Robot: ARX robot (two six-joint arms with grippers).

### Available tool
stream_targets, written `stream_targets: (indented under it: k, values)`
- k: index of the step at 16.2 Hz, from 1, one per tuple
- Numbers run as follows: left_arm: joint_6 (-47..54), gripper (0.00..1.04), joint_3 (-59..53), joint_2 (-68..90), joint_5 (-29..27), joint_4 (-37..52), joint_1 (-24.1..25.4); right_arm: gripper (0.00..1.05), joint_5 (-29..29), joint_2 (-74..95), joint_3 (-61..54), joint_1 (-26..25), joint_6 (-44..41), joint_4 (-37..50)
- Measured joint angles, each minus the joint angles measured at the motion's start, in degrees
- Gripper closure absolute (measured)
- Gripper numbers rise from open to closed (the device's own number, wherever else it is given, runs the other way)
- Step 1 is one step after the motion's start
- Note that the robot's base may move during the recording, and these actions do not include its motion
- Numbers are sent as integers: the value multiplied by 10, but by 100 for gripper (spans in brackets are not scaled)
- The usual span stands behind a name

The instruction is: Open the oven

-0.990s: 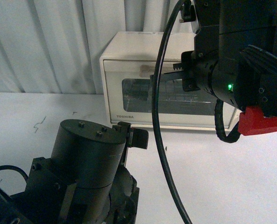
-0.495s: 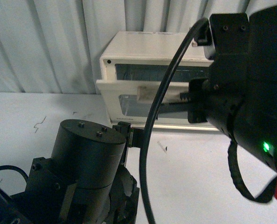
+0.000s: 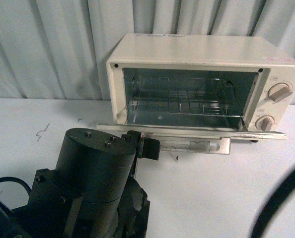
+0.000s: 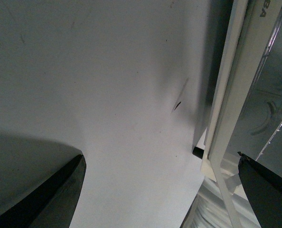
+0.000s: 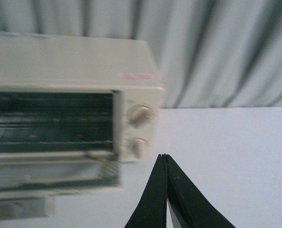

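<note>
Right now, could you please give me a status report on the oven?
Left gripper open, beside door edge. Right gripper shut, empty. Oven fully open, door flat, rack showing.
</note>
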Motion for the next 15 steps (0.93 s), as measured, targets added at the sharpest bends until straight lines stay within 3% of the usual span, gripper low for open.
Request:
stream_targets:
  k: [3,4,5,6,7,8,10,15]
  values:
    - [0,7,0,0,0,0,0,101,66,-221,-73,-27,3,-181]
    - [0,7,0,0,0,0,0,94,80,-295,-90,-36,21,-254]
    - [0,7,0,0,-1,-1,0,63,28,-424,-124,-100,182,-519]
    - [0,7,0,0,2,0,-1,37,8,-396,-123,-87,281,-553]
    - [0,7,0,0,2,-2,0,60,-244,-611,-193,-243,149,-325]
    - [-2,7,0,-2,-2,-2,-3,80,-338,-617,-193,-247,64,-326]
    - [-1,7,-1,-2,2,-2,-1,100,-344,-616,-192,-245,31,-322]
    - [0,7,-1,-2,2,-2,-1,103,-344,-611,-188,-247,14,-319]
